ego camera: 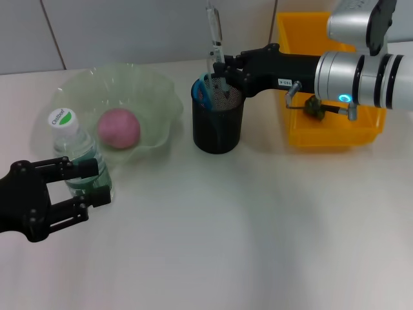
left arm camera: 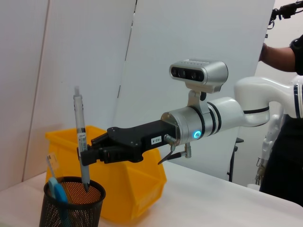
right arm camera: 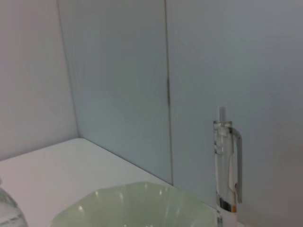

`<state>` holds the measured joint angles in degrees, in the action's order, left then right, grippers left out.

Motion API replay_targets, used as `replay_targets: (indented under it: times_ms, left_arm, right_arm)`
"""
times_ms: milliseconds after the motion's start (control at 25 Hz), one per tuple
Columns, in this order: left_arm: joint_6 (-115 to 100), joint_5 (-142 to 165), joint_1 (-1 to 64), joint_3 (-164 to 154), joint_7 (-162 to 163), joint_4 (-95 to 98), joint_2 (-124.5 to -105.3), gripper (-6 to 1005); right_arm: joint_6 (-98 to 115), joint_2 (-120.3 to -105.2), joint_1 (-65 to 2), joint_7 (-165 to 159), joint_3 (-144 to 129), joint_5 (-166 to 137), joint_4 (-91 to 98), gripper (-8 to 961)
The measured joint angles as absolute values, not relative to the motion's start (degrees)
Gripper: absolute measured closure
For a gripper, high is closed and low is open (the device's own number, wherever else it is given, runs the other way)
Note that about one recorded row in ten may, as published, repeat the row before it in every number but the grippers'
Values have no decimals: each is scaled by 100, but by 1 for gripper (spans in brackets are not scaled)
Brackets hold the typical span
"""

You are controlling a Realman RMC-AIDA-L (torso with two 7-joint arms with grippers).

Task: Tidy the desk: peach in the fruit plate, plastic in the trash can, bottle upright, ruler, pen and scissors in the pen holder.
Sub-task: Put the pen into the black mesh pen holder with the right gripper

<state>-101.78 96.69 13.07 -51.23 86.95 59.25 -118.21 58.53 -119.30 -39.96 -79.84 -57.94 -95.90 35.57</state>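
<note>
My right gripper is shut on a clear pen, held upright with its tip inside the black mesh pen holder. The left wrist view shows that gripper, the pen and the pen holder. Blue-handled scissors stand in the holder. A pink peach lies in the pale green fruit plate. The bottle stands upright with its white cap up, and my left gripper is part open beside it. The right wrist view shows the pen above the plate rim.
A yellow bin stands at the back right behind my right arm, with a dark crumpled item inside. A white wall runs along the far table edge. The near table surface is bare white.
</note>
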Motion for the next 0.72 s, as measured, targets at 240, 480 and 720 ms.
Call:
replay_targets:
  times_ms: [240,480,720]
  left_arm:
    - [-10215,9669,1301,-5105,8708,5948,-11821,477]
    - [-10223,9669,1305,-5106,8725,5957,-11830,477]
    - [-10230,9668,1310,-5106,8769,5968,-11825,477]
  right_arm:
    - [5646,-11929,-4034,-7932,-5842,-9590,3393,815]
    - [5624,-11926,-4002,-7904,-5896,-9585,3337,815]
    - [5612,-11926,-3999,-7925,-5897,-9612,3279,816]
